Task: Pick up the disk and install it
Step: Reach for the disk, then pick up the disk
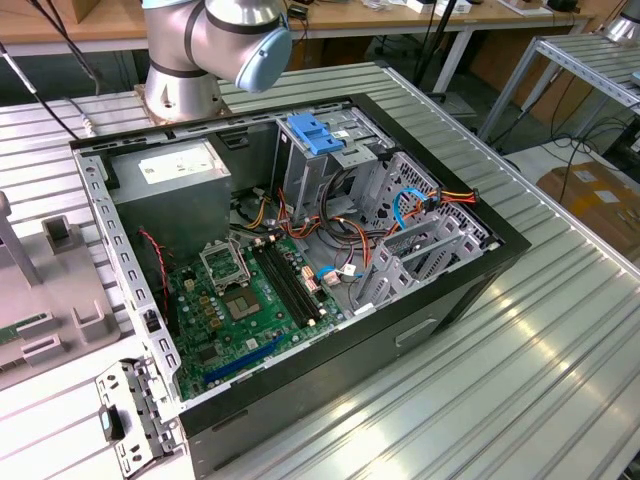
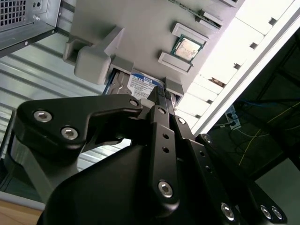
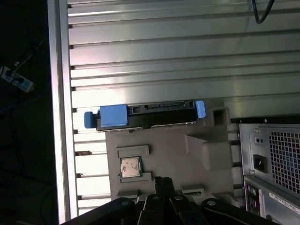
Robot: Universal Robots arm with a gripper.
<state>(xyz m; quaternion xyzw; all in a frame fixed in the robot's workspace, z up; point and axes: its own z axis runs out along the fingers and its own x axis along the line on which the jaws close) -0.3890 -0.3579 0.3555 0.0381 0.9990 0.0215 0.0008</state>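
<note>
We find the disk [image 3: 159, 115] lying crosswise straight ahead of the gripper [image 3: 164, 182], seemingly apart; the gripper is closed and empty.

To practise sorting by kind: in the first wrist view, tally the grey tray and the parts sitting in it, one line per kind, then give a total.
Disk: 1
Processor chip: 1
Grey tray: 1
Total: 3
</note>
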